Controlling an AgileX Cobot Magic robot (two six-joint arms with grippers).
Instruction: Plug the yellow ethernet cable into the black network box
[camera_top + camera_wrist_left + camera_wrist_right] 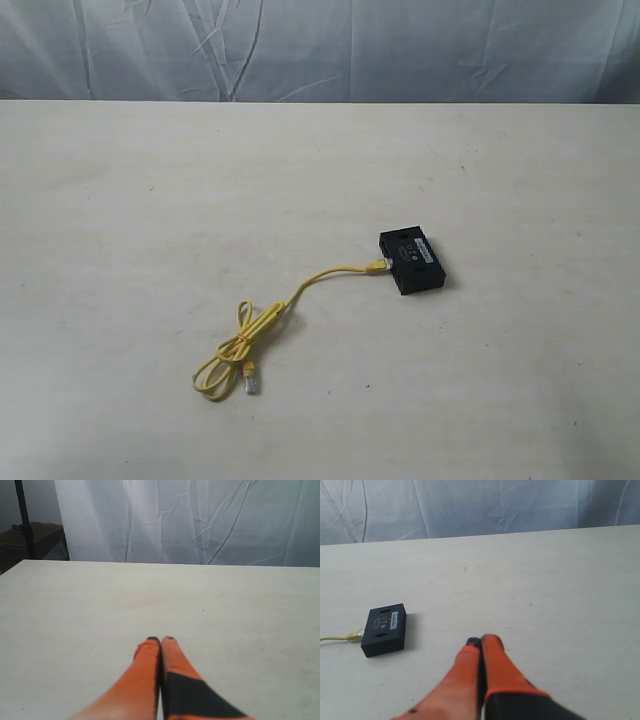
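Note:
The black network box [411,262] lies flat on the table right of centre, with a pale label on top. One end of the yellow ethernet cable [300,290] meets the box's left side at a plug [376,265]; the cord runs down-left into a loose loop, and its other plug [250,380] lies free. The right wrist view shows the box [384,630] and a short stretch of cable [340,638] entering it. My right gripper [480,641] is shut and empty, off to the side of the box. My left gripper [160,640] is shut and empty over bare table. Neither arm appears in the exterior view.
The pale table [150,200] ends at a far edge in front of a white draped backdrop [320,50]. A dark stand and a brown box [30,540] stand beyond the table's corner in the left wrist view.

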